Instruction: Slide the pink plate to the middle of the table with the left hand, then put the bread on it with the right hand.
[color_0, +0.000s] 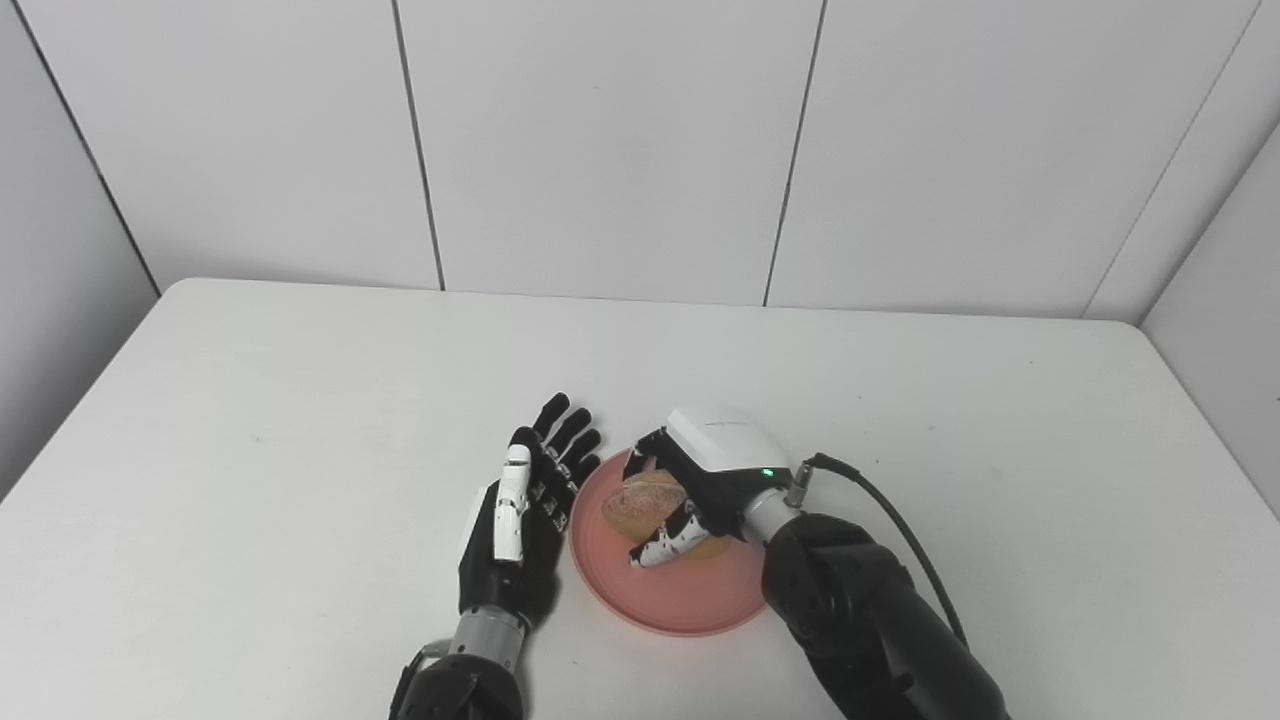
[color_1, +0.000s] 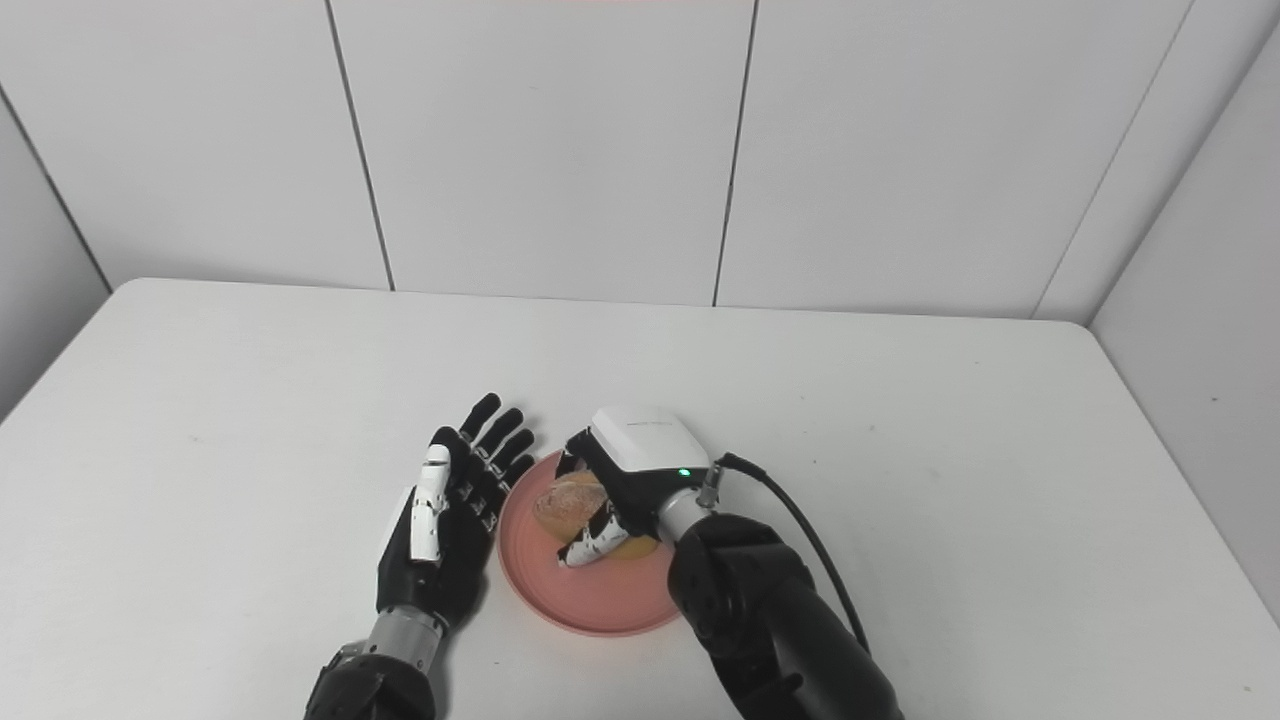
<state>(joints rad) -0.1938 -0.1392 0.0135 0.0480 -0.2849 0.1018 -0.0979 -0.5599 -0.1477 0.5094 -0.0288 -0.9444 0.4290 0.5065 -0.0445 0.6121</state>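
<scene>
The right hand (color_0: 700, 480) covers the right part of the bread (color_0: 640, 500), and whether the bread touches the pink plate (color_0: 660, 600) is hidden; it seems to sit just above. The right arm (color_0: 880, 630) hides the plate's right rim. Both arms run off the bottom edge. The table (color_0: 300, 400) loses its near edge and near corners to the frame.

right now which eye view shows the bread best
The left eye view, slightly: the bread shows a bit more crust between the right hand's fingers, over the pink plate. The right eye view shows the same bread, a little more covered by the fingers.
</scene>
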